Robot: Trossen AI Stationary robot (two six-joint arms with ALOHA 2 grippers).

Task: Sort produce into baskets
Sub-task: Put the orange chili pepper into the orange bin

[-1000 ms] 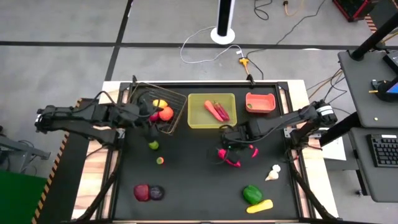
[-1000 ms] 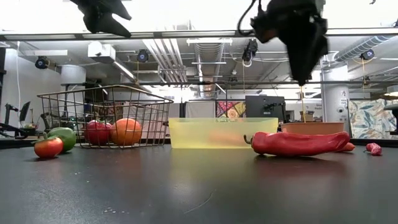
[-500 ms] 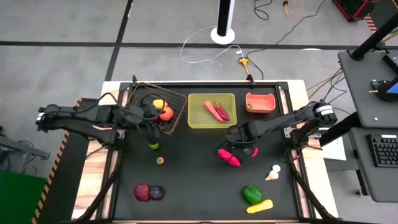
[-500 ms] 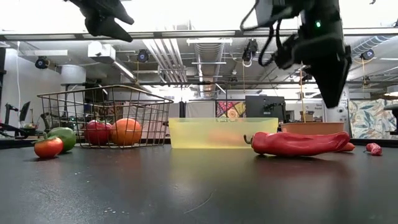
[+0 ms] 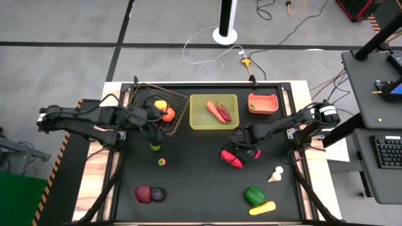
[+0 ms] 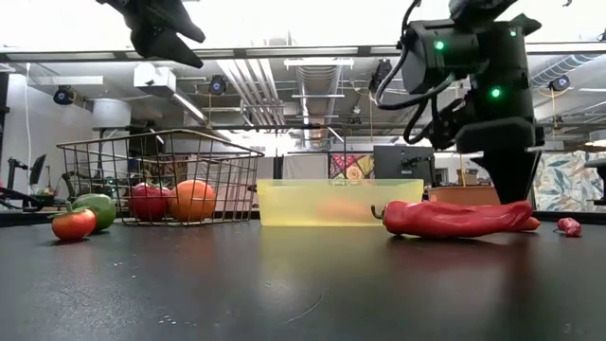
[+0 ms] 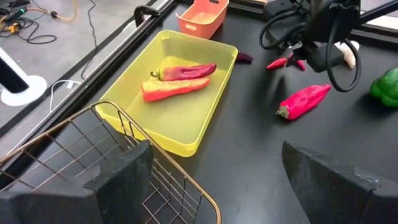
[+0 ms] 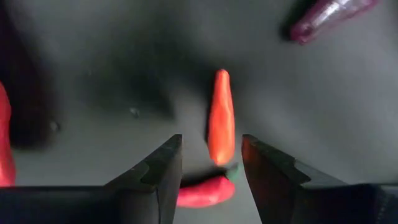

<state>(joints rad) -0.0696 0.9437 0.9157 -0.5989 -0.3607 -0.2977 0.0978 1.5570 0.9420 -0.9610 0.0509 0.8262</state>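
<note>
My right gripper (image 5: 249, 146) is open, low over the table, pointing down. Its fingers (image 8: 161, 168) stand on either side of the near end of a small orange-red chili (image 8: 221, 124) without touching it. A second small red chili (image 8: 205, 191) lies right below it. A big red pepper (image 5: 231, 159) lies just left of them. My left gripper (image 5: 151, 120) is open and empty, held high over the near edge of the wire basket (image 5: 182, 113), which holds a lemon, an orange fruit and a red one.
The yellow tray (image 5: 196, 122) holds a carrot and a red pepper; the salmon bin (image 5: 251, 110) stands right of it. A lime (image 5: 154, 147), a small tomato (image 5: 162, 162), two dark red pieces (image 5: 149, 194), garlic (image 5: 275, 174), a green pepper (image 5: 254, 196) and a yellow piece (image 5: 262, 207) lie on the table.
My right gripper has gone toward the table's right edge and down, from above the big red pepper to the small chilis beside it. The produce has stayed where it was.
</note>
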